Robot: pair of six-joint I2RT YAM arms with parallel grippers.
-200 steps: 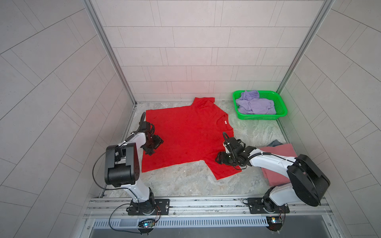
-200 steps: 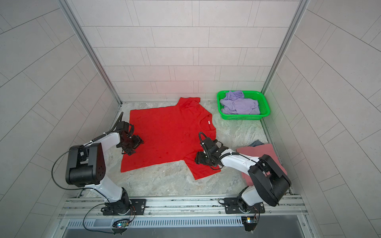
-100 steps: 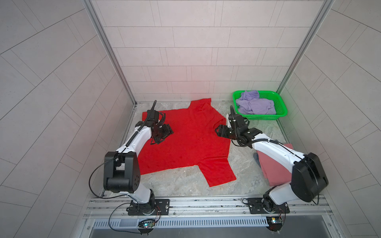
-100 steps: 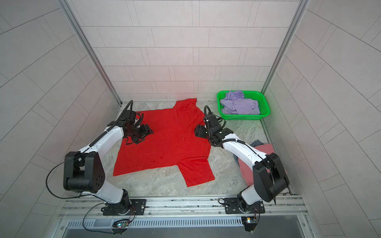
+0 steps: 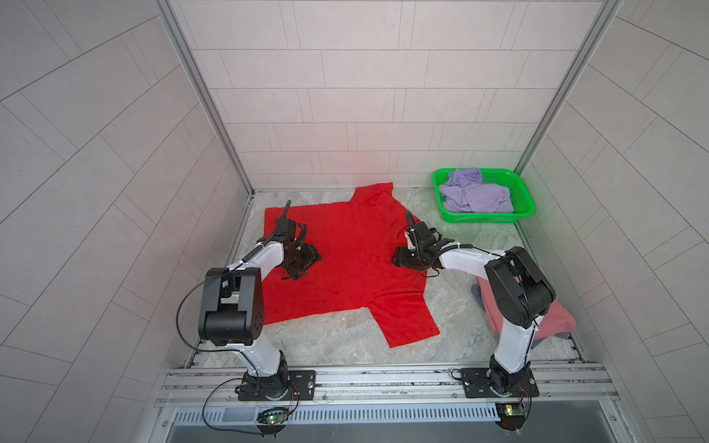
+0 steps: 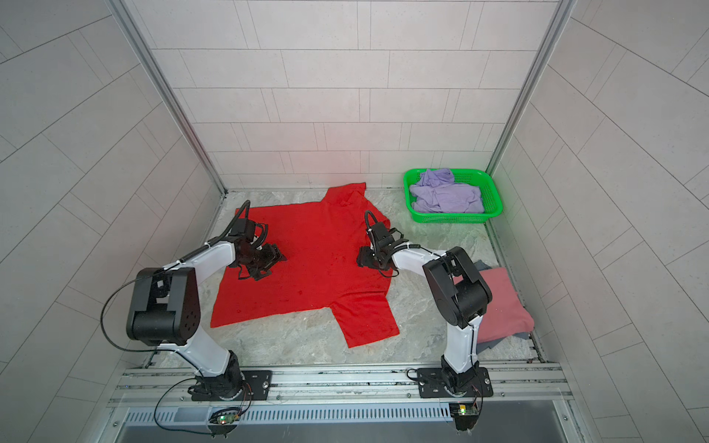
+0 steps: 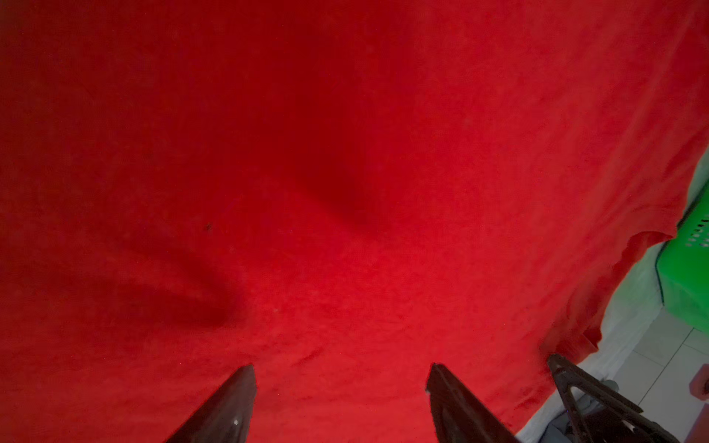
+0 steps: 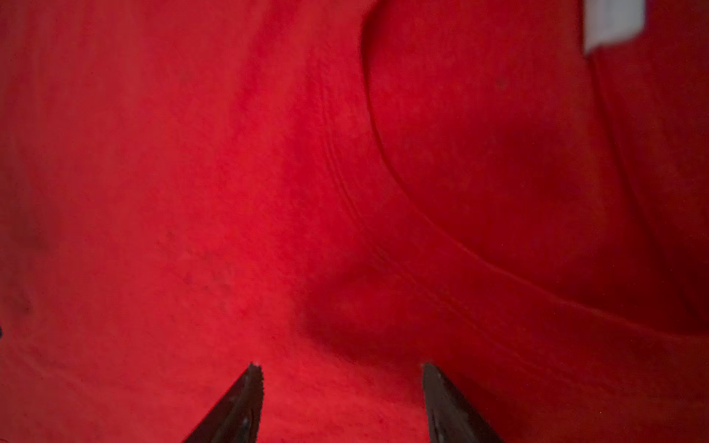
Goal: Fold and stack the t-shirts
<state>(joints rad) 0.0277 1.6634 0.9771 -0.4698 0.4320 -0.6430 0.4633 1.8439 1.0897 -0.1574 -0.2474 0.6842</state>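
Red t-shirt (image 5: 353,261) lies spread flat on the tabletop (image 5: 337,337). Long axis runs left to right: hem at the left edge, collar to the right, one sleeve touching the back wall (image 5: 345,153), the other pointing toward the front rail. Bare tabletop lies in front of the hem and between collar and green basket (image 5: 525,207), which holds the lavender t-shirt (image 5: 475,195). Pink t-shirt (image 5: 556,318) lies folded on the grey-blue t-shirt (image 5: 477,297), front right. Left tool (image 5: 307,259) released, over the hem half. Right tool (image 5: 399,259) released, by the collar.
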